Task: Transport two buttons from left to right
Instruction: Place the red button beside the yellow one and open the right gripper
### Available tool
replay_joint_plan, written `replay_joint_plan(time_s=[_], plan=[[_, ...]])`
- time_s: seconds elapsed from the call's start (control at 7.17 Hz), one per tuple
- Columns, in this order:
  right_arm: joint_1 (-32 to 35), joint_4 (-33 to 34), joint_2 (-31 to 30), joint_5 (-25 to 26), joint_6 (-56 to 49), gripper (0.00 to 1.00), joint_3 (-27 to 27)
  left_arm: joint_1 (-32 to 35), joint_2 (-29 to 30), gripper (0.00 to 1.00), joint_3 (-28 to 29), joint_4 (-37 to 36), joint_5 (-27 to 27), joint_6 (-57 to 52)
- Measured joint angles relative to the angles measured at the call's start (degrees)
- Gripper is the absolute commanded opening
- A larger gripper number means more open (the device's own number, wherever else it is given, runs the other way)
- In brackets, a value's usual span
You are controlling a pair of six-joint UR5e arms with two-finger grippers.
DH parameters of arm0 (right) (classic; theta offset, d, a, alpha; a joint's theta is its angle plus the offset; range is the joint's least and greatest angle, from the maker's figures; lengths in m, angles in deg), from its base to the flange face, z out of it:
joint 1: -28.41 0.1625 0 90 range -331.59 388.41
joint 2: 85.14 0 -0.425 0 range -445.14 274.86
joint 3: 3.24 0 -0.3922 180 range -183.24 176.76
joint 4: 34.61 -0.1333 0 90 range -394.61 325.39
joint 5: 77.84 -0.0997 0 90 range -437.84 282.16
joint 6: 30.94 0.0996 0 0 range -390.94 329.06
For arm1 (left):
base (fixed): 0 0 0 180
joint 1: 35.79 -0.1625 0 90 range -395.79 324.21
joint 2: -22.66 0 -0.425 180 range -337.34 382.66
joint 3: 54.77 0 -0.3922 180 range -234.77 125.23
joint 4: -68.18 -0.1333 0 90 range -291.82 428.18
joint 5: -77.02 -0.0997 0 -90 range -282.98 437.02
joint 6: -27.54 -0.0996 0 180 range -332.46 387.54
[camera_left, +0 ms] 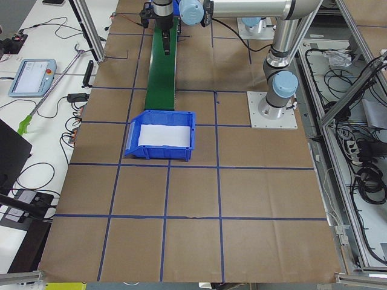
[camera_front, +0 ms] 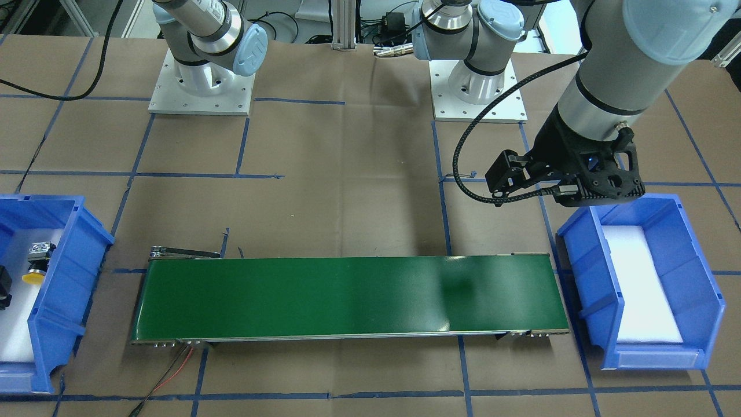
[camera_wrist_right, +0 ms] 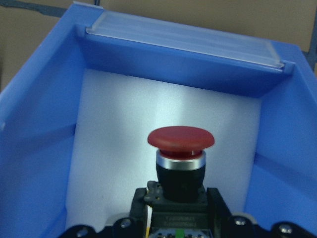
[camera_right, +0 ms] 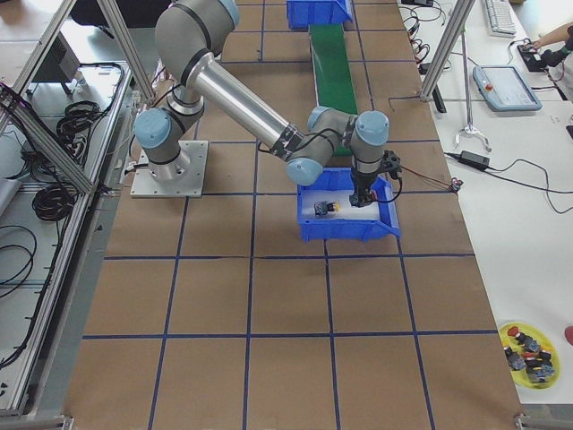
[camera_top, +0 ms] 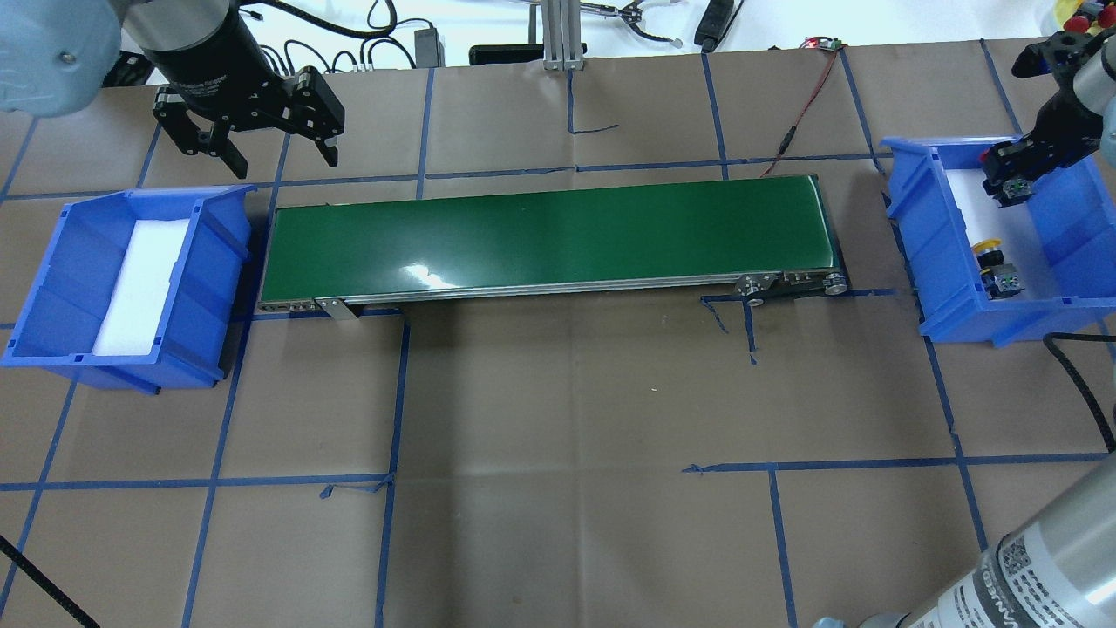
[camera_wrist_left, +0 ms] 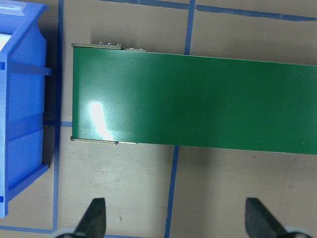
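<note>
The right gripper (camera_top: 1007, 174) is lowered into the blue bin (camera_top: 959, 324) that stands at the right edge of the worktop (camera_top: 558, 419). Its two fingers (camera_wrist_right: 139, 210) are closed on the grey rear block of the red button (camera_wrist_right: 181, 138), so that the black body and the red cap stick out past the fingertips. The red button is held over the white foam (camera_wrist_right: 114, 148) on the floor of this bin, in the half of the bin farther from the robot. Whether it touches the foam, I cannot tell. The yellow button (camera_top: 991, 255) lies on its side on the same foam, in the half nearer to the robot, apart from the right gripper, and its cap points away from the robot. A green belt (camera_top: 549, 235) lies across the middle of the worktop, between this bin and a second blue bin (camera_top: 52, 262) at the left edge, which is also lined with white foam. The left gripper (camera_top: 261, 153) hangs in the air near the left end of the belt and the far corner of the left bin. Its fingers (camera_wrist_left: 94, 218) are spread wide apart and hold nothing.
</note>
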Motion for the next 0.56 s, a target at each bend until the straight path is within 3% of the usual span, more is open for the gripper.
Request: replay_joint_plan(time_s=[0.28,0.42,0.56], plan=[[0.00,0.37,2.01,-0.37,0.30,0.09,0.46,0.00,0.00,0.99,-0.02,0.01,0.00,0.00],[0.00,0.39,2.41,-0.40,0.48,0.38,0.87,0.00,0.00,0.99,0.00,0.01,0.00,0.00],[0.00,0.38,2.67,-0.41,0.59,0.96,1.11,0.00,0.00,0.99,-0.01,0.02,0.00,0.00]])
